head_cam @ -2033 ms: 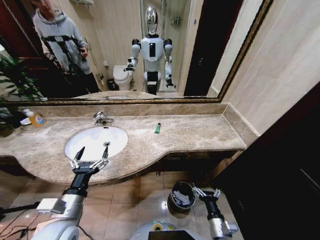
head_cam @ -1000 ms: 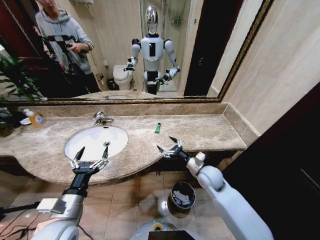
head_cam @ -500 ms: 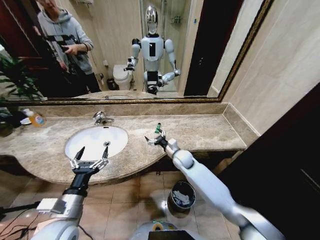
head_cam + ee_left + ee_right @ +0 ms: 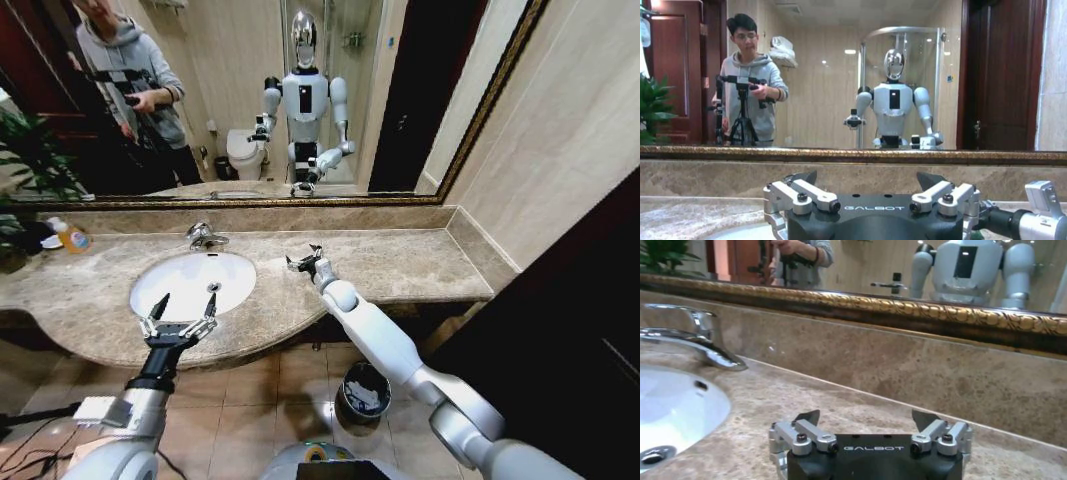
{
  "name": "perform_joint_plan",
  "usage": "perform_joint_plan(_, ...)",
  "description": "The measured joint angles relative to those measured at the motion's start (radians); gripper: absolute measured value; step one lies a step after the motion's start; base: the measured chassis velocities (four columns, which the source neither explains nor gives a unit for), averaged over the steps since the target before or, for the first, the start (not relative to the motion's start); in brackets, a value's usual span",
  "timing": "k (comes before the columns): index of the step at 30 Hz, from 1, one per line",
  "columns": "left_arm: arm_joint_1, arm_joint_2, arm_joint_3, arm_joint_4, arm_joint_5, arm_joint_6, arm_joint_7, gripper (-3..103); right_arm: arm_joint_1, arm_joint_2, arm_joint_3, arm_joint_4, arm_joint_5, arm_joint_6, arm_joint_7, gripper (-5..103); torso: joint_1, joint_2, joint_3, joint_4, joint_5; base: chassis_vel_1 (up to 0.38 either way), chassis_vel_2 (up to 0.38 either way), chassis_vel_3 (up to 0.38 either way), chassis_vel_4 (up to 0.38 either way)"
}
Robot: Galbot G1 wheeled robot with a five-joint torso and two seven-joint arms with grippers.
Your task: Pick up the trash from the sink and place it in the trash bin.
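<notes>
I counted one sink (image 4: pixel 190 283), one trash bin (image 4: pixel 365 389) and two grippers. My right gripper (image 4: pixel 304 260) reached out over the marble counter (image 4: pixel 400 262) just right of the sink, fingers spread wide and holding nothing. The green stick that the head view had shown there a moment before was hidden behind it, so I couldn't tell whether they touched. My left gripper (image 4: pixel 178 318) hung open and empty over the sink's near rim. The bin stood on the floor beneath the counter.
</notes>
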Motion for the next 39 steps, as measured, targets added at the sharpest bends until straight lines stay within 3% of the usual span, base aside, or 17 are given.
perform_joint_plan(2,0.000,0.000,0.000,0.000,0.000,0.000,0.000,100,0.004,0.005,0.008,-0.017,-0.003,0.001,0.005,84,0.000,0.000,0.000,0.0000,0.0001,0.000,0.000,0.000,0.000)
perform_joint_plan(9,0.000,0.000,0.000,0.000,0.000,0.000,0.000,100,0.009,0.014,0.030,-0.064,-0.030,0.014,0.005,95,0.000,0.000,0.000,-0.0001,0.0002,0.000,0.000,0.000,0.000)
perform_joint_plan(20,0.000,0.000,0.000,0.000,0.000,0.000,0.000,100,0.009,0.011,0.048,-0.094,-0.040,0.019,0.003,93,0.000,0.000,0.000,0.0000,0.0003,0.000,0.000,0.000,0.000)
perform_joint_plan(30,0.000,0.000,0.000,0.000,0.000,0.000,0.000,100,-0.005,-0.012,0.063,-0.104,-0.040,0.019,0.001,69,0.000,0.000,0.000,-0.0001,0.0003,0.000,0.000,0.000,0.000)
perform_joint_plan(36,0.000,0.000,0.000,0.000,0.000,0.000,0.000,100,-0.011,-0.031,0.067,-0.093,-0.035,0.021,-0.005,50,0.000,0.000,0.000,-0.0001,0.0003,0.000,0.000,0.000,0.000)
perform_joint_plan(39,0.000,0.000,0.000,0.000,0.000,0.000,0.000,100,-0.015,-0.038,0.068,-0.088,-0.033,0.022,-0.008,46,0.000,0.000,0.000,-0.0001,0.0003,0.000,0.000,0.000,0.000)
